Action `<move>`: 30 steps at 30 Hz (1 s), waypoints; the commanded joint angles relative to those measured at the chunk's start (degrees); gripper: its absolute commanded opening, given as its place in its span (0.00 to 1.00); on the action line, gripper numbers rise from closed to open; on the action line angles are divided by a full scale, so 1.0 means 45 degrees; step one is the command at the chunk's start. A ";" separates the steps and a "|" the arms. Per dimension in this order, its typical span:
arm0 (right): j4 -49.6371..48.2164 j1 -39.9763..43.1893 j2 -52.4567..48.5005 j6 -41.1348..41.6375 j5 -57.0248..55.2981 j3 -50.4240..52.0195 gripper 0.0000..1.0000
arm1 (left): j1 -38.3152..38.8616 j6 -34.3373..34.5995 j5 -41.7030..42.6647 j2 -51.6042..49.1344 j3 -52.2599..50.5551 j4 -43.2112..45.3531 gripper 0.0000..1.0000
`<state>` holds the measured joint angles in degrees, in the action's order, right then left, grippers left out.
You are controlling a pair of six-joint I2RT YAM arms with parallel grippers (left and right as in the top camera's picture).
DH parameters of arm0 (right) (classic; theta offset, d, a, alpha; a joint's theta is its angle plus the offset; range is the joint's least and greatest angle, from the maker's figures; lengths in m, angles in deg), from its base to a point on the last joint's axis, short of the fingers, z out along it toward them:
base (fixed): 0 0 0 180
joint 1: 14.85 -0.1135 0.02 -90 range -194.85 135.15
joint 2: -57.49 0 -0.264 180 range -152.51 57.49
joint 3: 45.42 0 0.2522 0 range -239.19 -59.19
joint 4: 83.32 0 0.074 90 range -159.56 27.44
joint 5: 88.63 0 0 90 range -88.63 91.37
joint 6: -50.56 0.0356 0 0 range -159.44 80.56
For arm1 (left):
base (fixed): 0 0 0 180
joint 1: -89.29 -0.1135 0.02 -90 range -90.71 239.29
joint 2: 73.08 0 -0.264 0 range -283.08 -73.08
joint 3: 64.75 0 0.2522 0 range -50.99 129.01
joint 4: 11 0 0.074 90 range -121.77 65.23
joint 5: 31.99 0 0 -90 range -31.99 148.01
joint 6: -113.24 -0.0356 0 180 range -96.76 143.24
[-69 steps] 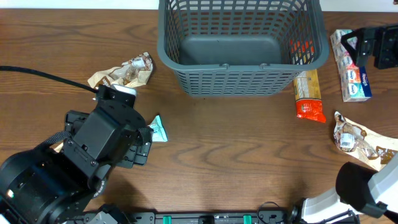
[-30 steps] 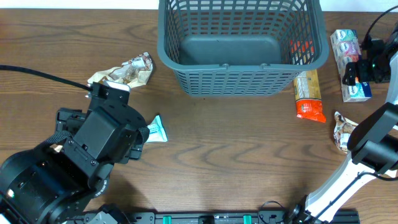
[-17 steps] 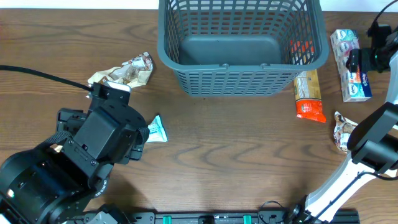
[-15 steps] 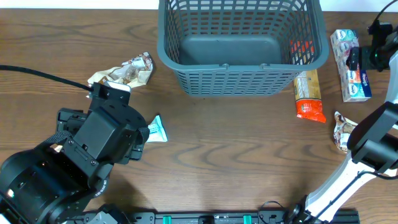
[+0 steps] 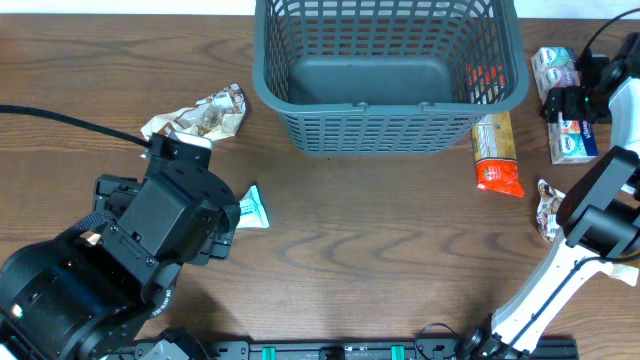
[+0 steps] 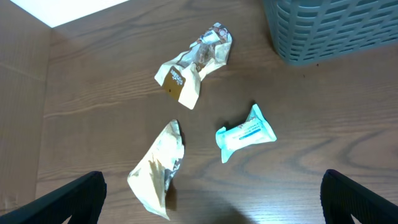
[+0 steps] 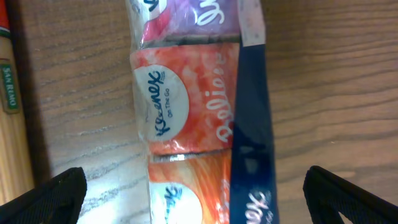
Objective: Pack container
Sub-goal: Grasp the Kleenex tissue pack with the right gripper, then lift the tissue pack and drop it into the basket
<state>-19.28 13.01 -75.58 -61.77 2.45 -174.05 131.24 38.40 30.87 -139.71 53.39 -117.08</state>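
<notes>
Left fingers (image 6: 62, 202): I read them as spread wide, holding nothing, above the bare tabletop (image 6: 311, 168). Nearest to them, in the gap and closer to the left-hand finger of the wrist view, lies a crumpled beige wrapper (image 6: 158, 171). A small teal-and-white sachet (image 6: 245, 134) lies just beyond it, nearer the middle of the gap. Farther ahead lies a second crumpled wrapper (image 6: 193, 59). The container (image 6: 336, 28) stands farthest out, ahead and to the right of these fingers, well apart from them; only one lattice corner shows in this view.

Right fingers (image 7: 50, 196): also spread wide. A multipack of pocket tissues (image 7: 186, 106) lies flat on the tabletop in the gap between them, and neither finger visibly touches it. Just outside one finger lies an orange pasta packet (image 7: 12, 112). From overhead, the container sits beyond that packet, upright and open-topped. I see no item on its floor.
</notes>
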 commanded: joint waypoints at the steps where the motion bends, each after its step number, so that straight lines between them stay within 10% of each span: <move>1: 0.0000 0.0165 -0.0559 0.0335 0.0151 -0.0005 0.99 | -0.0010 0.0029 0.0058 -0.0005 -0.0068 -0.0991 0.99; 16: 0.0500 0.0578 -0.1263 0.0957 0.0141 -0.0005 0.98 | -0.0010 0.0029 0.0087 -0.0005 -0.0068 -0.0991 0.99; 22: 0.0437 0.0578 -0.1263 0.1685 -0.0199 -0.0005 0.01 | -0.0010 0.0024 0.0087 -0.0005 -0.0068 -0.0991 0.99; 30: 0.0500 0.0578 -0.0947 0.3385 -0.0189 -0.0180 0.01 | -0.0010 0.0024 0.0087 -0.0005 -0.0068 -0.0991 0.99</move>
<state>-17.31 15.30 -79.54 -51.23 2.10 -174.73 131.24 38.40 31.07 -139.71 53.39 -117.08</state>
